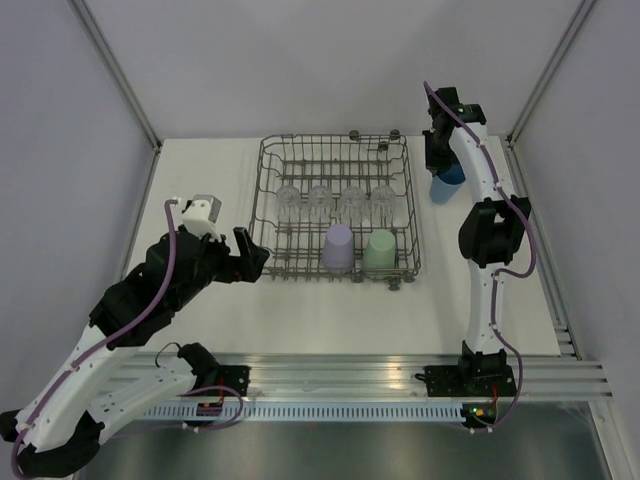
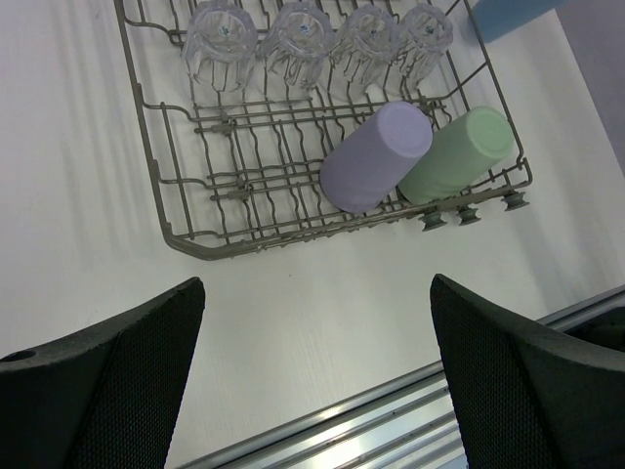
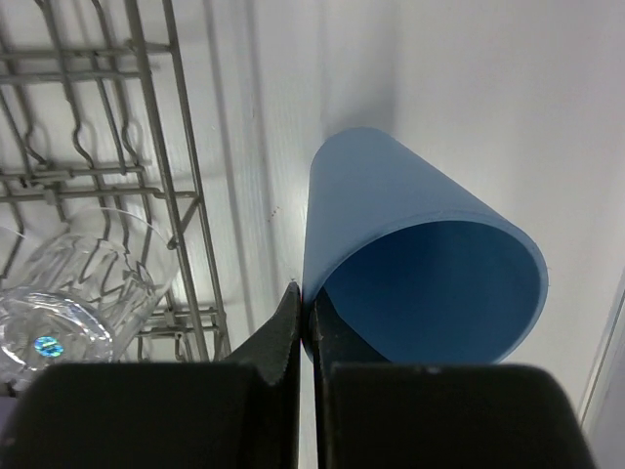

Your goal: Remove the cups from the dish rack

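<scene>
Two arms, left [image 1: 150, 290] and right [image 1: 482, 170]: white shell links joined by black joint housings, each bolted to a black base plate [image 1: 470, 380] with small lit indicators at its near edge. A mauve cable [image 1: 171, 230] runs along the outside of each arm. Fingers [image 2: 107, 381] are matt black, blunt wedges with a finely dimpled mesh texture.

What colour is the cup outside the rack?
The cup is blue, clearest in the right wrist view.

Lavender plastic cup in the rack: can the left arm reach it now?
Probably yes. The left gripper is open beside the near-left corner of the grey wire dish rack; the lavender plastic cup sits at its near edge, uncovered, only the low rim between.
</scene>
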Controlling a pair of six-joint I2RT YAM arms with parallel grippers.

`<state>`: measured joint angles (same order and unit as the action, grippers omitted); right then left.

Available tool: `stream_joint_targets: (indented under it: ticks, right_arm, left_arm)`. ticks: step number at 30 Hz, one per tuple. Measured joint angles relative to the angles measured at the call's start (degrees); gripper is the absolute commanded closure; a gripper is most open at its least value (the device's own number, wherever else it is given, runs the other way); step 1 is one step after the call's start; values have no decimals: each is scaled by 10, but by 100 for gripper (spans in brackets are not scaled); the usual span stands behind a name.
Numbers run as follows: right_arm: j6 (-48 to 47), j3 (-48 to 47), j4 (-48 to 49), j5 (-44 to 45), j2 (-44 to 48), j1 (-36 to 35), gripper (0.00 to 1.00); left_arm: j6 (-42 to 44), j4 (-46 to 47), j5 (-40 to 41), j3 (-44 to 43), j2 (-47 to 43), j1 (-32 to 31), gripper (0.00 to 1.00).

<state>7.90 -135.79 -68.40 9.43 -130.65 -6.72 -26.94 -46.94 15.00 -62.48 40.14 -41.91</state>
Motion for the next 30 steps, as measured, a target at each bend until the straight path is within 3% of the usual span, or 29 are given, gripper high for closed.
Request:
stream_joint_targets:
  ticks: [7,17,18,20,21,30]
  right_arm:
    - [-14,-4,-24,-11,-34,0,96]
    - [-22,-20,-26,-14,-41,-2,72]
    - [-22,-22,-25,-14,-41,-2,67]
    - [-21,-23,-25,-14,-40,-2,47]
    - [-22,-23,-25,-13,-39,-2,3]
    - [-28,-11,-23,1,43,-1,2]
  left_arm:
    - [6,-7,0,1,2,0,0]
    - [11,-8,-1,7,8,0,0]
    - [12,-8,-1,7,10,0,0]
    - [13,-8,-2,7,15,0,0]
    - [13,-8,-3,7,19,0,0]
    - [13,-8,-5,6,87,0,1]
